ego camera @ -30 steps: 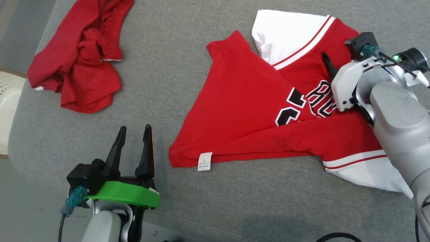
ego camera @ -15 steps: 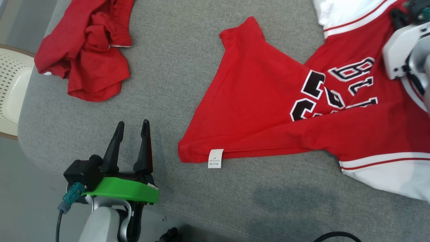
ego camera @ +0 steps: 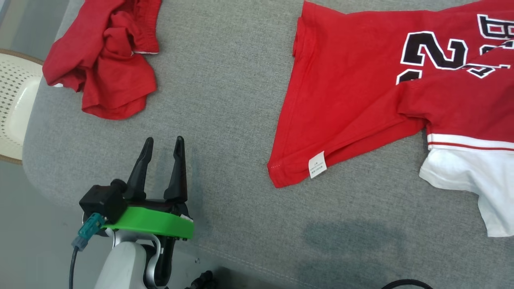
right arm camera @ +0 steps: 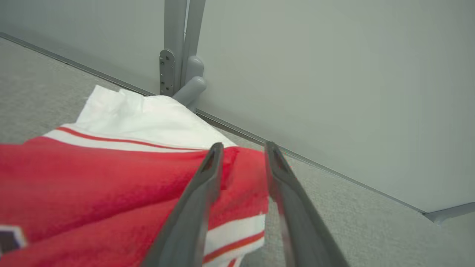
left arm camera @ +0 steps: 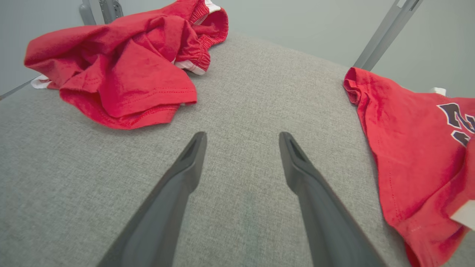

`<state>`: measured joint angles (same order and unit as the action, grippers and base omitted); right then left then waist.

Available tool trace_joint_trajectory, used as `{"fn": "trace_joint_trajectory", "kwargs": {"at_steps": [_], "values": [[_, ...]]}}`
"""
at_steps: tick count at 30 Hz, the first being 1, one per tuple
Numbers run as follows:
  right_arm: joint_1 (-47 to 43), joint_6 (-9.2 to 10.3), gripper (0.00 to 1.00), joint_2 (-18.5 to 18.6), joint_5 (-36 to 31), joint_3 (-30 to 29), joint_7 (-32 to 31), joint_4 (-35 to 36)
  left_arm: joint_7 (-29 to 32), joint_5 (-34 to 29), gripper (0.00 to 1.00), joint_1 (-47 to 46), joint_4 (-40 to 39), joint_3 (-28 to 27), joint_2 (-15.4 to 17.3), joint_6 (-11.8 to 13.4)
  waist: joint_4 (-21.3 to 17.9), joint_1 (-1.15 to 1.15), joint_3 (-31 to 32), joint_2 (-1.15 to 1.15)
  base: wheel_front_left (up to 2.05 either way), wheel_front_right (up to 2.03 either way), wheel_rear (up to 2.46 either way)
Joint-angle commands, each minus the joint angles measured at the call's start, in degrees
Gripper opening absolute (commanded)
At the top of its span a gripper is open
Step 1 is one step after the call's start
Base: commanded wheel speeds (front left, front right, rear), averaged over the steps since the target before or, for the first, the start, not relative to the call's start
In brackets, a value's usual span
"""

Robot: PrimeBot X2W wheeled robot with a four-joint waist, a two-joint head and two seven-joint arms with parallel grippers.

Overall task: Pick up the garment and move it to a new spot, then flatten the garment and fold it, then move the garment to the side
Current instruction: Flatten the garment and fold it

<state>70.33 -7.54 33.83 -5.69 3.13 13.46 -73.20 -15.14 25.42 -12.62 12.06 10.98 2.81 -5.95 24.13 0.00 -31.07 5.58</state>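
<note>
Head view first: the red jersey [ego camera: 353,100] lies spread over the right half of the grey padded surface [ego camera: 225,100], its black-and-white number showing near the top edge, a white sleeve [ego camera: 474,180] at the lower right and a small care tag [ego camera: 317,164] at the hem corner nearest me. My left gripper [ego camera: 164,140] sits at the lower left, fingers clearly apart and holding nothing, well clear of the jersey. A second red garment [ego camera: 100,60], crumpled, lies at the upper left, apart from both.

On the right wrist camera (this one is blurred), the right gripper [right arm camera: 243,145] has its fingers part-way apart over the jersey's red-and-white edge, with red cloth showing in the gap. I cannot tell whether that cloth is pinched or just lying beneath them. A grey wall panel [right arm camera: 334,74] stands beyond.
</note>
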Motion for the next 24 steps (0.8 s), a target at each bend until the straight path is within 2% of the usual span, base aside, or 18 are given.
{"fn": "trace_joint_trajectory", "kwargs": {"at_steps": [1, 5, 9, 12, 17, 24], "values": [[-2.11, 0.1, 1.0, -2.0, -0.61, -2.01, 0.76, 0.63, -0.01, -0.42, 1.0, -0.39, -0.02, -0.48, 0.18, 0.17, -2.0, 0.0, 1.71, 0.01, 0.0, 0.0, 0.0], [-7.41, 0.1, 1.0, -7.24, -1.68, -5.86, 1.59, 4.21, -0.01, -1.71, 1.0, 0.55, 0.26, -1.19, 0.18, -0.23, -5.71, 0.0, 4.74, 0.01, 0.0, 0.0, 0.0], [-15.27, 0.1, 1.0, -14.12, -0.14, -6.51, 1.63, 12.8, -0.01, -2.81, 1.0, 2.01, 0.94, -2.23, 0.2, -0.54, -10.07, 0.0, 8.7, 0.01, 0.0, 0.0, 0.0], [-21.64, 0.1, 1.0, -17.77, 1.8, -5.9, 1.6, 19.03, -0.01, -3.54, 1.0, 3.02, 1.63, -2.75, 0.2, -0.75, -13.14, 0.0, 11.86, 0.01, 0.0, 0.0, 0.0], [-30.51, 0.1, 1.0, -21.29, 5.14, -3.94, 1.6, 25.79, -0.01, -4.11, 1.0, 5.08, 2.21, -3.18, 0.2, -0.97, -16.71, 0.0, 15.71, 0.01, 0.0, 0.0, 0.0], [-43.14, 0.1, 1.0, -23.66, 11.72, -0.81, 1.6, 33.72, -0.01, -4.95, 1.0, 8.39, 3.07, -4.2, 0.2, -1.18, -20.86, 0.0, 19.97, 0.01, 0.0, 0.0, 0.0]]}}
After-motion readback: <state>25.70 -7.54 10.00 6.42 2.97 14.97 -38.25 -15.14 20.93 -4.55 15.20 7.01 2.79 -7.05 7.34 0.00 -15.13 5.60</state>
